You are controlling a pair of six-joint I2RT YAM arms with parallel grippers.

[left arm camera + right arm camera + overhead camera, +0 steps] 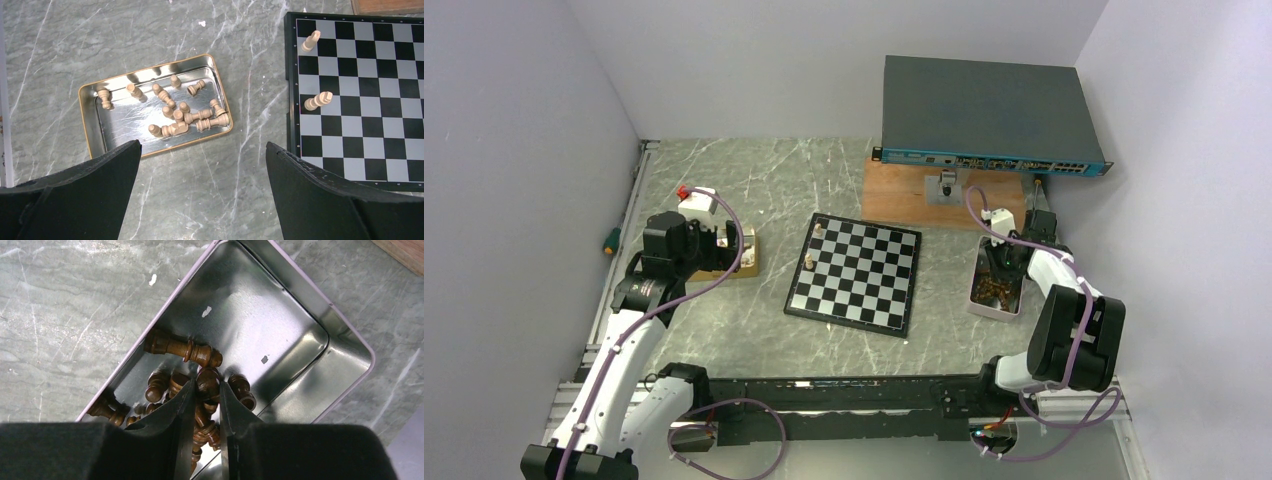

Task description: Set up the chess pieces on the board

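Showed the board (854,272), flat, checked black and silvery-white, with two light tan chess pieces (310,41) standing along one edge. Showed more tan pieces (175,114) toppled in a shallow tin (90,120) beside it, and dark brown pieces (200,382) heaped in another tin (300,325).

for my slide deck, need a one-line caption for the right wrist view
Right gripper pinches one dark brown chess piece among others lying in a metal tin on the grey marbled table.

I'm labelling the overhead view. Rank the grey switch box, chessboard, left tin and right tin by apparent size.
1. Switch box
2. Chessboard
3. Left tin and right tin: they look alike and both are partly hidden, so unranked.
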